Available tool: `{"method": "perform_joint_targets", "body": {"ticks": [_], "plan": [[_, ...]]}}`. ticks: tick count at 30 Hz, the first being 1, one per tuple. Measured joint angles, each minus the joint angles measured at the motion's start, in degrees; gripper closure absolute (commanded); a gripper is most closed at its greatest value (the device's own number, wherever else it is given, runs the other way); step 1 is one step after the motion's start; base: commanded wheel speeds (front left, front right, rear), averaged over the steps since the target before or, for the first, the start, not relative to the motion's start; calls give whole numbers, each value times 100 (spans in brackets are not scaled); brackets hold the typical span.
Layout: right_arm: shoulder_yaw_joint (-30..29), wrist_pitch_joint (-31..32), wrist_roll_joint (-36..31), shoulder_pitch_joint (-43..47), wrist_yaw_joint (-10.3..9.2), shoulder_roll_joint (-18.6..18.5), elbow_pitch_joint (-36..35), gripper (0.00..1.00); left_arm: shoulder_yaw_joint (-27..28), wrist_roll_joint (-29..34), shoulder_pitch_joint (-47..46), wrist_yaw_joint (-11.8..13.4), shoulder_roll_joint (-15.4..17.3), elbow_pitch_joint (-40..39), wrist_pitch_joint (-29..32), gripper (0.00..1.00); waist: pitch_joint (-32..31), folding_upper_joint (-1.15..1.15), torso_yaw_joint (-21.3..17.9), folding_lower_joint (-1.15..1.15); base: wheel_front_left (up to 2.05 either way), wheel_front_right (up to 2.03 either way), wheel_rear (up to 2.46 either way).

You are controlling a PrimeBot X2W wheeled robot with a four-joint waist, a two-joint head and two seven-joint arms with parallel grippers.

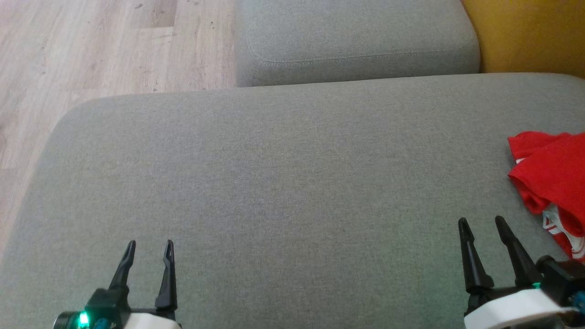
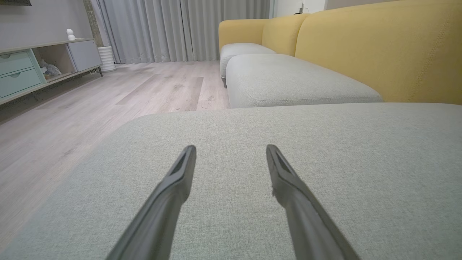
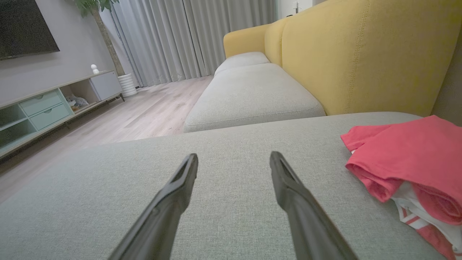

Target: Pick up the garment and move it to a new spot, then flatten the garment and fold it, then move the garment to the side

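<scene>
The garment (image 1: 553,176) is red with white trim and lies bunched at the right edge of the grey sofa cushion (image 1: 292,183); the head view cuts off part of it. The right wrist view has the garment (image 3: 411,162) at its right side. My right gripper (image 1: 482,222) stands open near the cushion's front, just left of the garment and apart from it, its fingers (image 3: 173,195) holding nothing. My left gripper (image 1: 151,244) is open at the lower left over bare cushion, and its fingers (image 2: 177,180) are spread with nothing between them.
A second grey seat cushion (image 1: 352,41) lies beyond the large one, with the yellow sofa back (image 1: 530,32) to the right. Wooden floor (image 1: 91,50) runs along the left. A low cabinet (image 2: 36,68) and curtains (image 2: 180,29) stand far off.
</scene>
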Motion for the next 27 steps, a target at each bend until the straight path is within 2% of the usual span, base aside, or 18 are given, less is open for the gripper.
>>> {"method": "perform_joint_targets", "body": {"ticks": [8, 9, 13, 27], "plan": [[0, 19, 60, -1, 0, 0, 0, 0, -13, -1, 0, 45, 2, 0, 0, 0, -5, 0, 11, 0, 0, 0, 0], [2, 18, 65, -1, 0, 0, 18, 100, -15, 1, 1, 43, -8, 18, -2, 100, -3, 0, 13, 0, 0, 0, 0], [14, 20, 78, 22, 0, 2, 402, 100, -31, -4, 115, 41, -134, 309, -1, 100, -2, 0, 13, 0, 0, 0, 0], [15, 19, 964, 45, 0, -1, 608, 100, 80, -788, 169, -145, -230, 380, 151, 100, 18, 0, 12, 0, 0, 0, 0]]}}
